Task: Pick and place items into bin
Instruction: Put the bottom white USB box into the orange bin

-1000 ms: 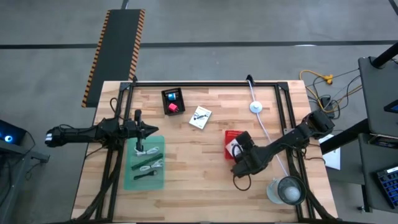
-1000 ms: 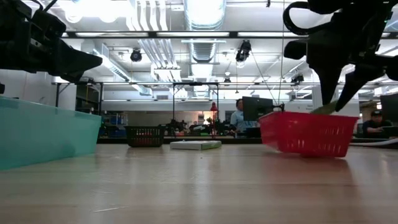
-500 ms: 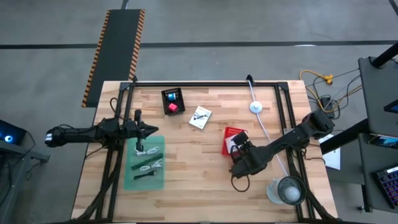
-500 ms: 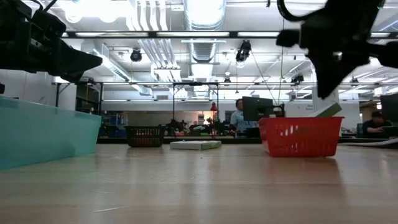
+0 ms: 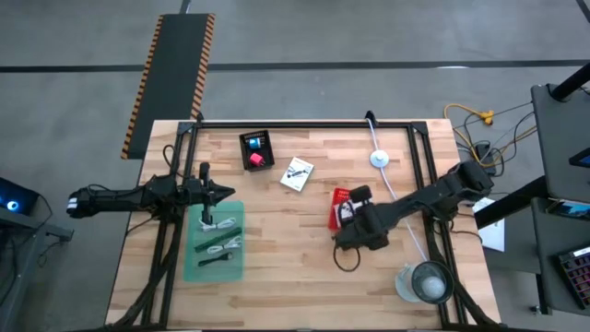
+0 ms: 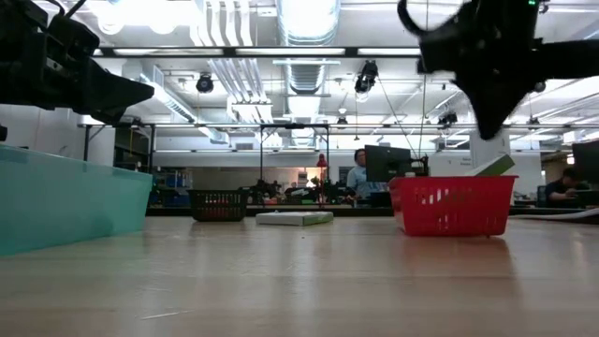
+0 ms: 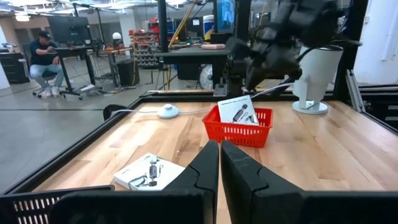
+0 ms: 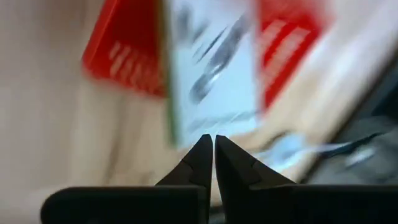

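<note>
Since a second ago, my right jaws (image 5: 347,238) have let go of the white packet (image 7: 238,112) and pinched shut on nothing, lifting off above the red basket (image 5: 345,210), which has settled flat on the bench (image 5: 295,277). That packet now leans upright in the basket. What I judge comes next is the other white packet (image 5: 296,173), lying flat far-left of my right jaws, its long axis running diagonally. My left jaws (image 5: 229,193) hang shut over the green bin (image 5: 214,243); either arm could reach it.
</note>
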